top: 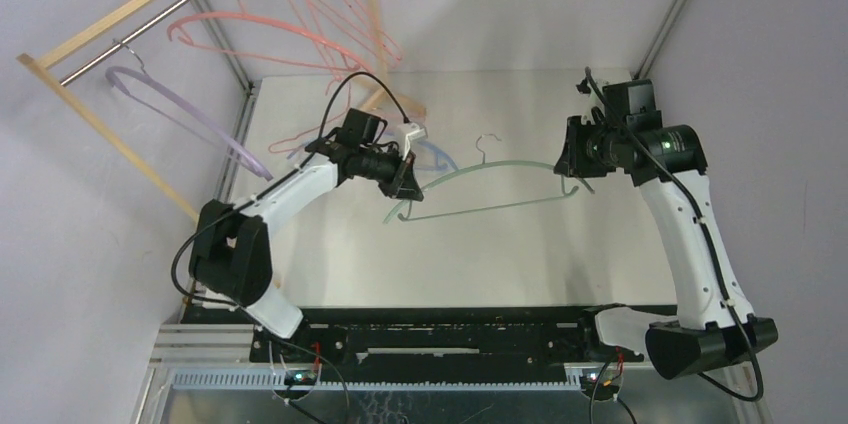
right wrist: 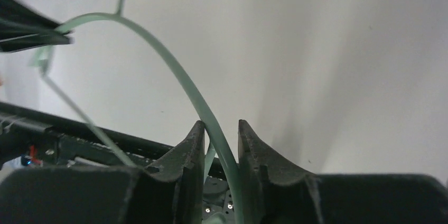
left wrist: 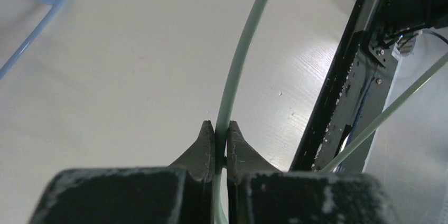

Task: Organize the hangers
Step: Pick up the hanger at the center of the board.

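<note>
Where the left claw (left wrist: 221, 129) closes tight, a thin green bar sits squeezed between its fingertips. This is one end of the green hanger (top: 500, 172), gripped near its shoulder tip. From that claw the hanger arches across to the right claw (right wrist: 221, 129), whose jaws stand narrowly apart. The opposite end of the bar runs loose through the gap there, leaning toward one finger rather than clamped. Between the two claws the hanger appears lifted off the tabletop (top: 480, 264), its metal hook pointing away from the arm bases.

Just beyond the left claw a blue hanger (left wrist: 31, 39) lies flat on the tabletop, and past it lies what looks like a thin pink wire hanger (top: 295, 141). Farther out from the left claw, up and away, the rod (top: 150, 36) of the wooden rack (top: 100, 132) carries a lilac hanger (top: 190, 114), a thick pink hanger (top: 255, 29) and, it seems, a bunch of pink-red wire hangers (top: 335, 14).

As a judgement, the job is partway — several hangers are on the rod, the green one is in hand, and at least the blue one and a wire one are left to lift and hook.
</note>
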{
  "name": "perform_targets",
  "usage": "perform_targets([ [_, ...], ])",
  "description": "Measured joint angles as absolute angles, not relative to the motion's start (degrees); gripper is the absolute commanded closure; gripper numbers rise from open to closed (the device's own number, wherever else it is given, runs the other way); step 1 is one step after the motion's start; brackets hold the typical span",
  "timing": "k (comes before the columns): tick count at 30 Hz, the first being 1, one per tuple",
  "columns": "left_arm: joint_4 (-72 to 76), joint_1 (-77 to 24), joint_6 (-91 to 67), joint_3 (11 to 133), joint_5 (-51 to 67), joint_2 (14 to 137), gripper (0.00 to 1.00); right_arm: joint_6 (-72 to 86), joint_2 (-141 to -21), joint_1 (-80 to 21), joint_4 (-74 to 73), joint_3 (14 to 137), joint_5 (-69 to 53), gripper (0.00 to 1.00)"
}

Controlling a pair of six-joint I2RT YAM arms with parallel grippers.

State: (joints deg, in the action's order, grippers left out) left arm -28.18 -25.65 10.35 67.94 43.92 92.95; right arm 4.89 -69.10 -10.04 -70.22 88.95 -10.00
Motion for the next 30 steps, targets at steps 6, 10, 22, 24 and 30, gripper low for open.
perform_targets([
  [6,-31.2,-25.9,8.4,68.2,38.1,87.0,1.0,5.2,-71.9,-9.0,-69.8,86.0,-5.6,0.81],
  [10,-32.4,-25.9,7.5,68.3,35.9,83.7,1.0,5.2,-74.1,-8.7,-67.9,83.2,-4.9,0.89],
  [22,-34.0,-26.5,3.2,68.3,36.8,74.2,1.0,7.1,-83.7,-9.1,-58.0,76.6,-2.0,0.5],
  [24,-34.0,-26.5,2.4,68.3,36.8,72.9,1.0,7.3,-83.9,-9.2,-57.0,76.6,-2.0,0.46],
  [30,-35.2,-27.5,1.6,68.3,35.4,70.8,1.0,8.1,-84.2,-9.9,-55.7,80.3,-2.3,0.38],
])
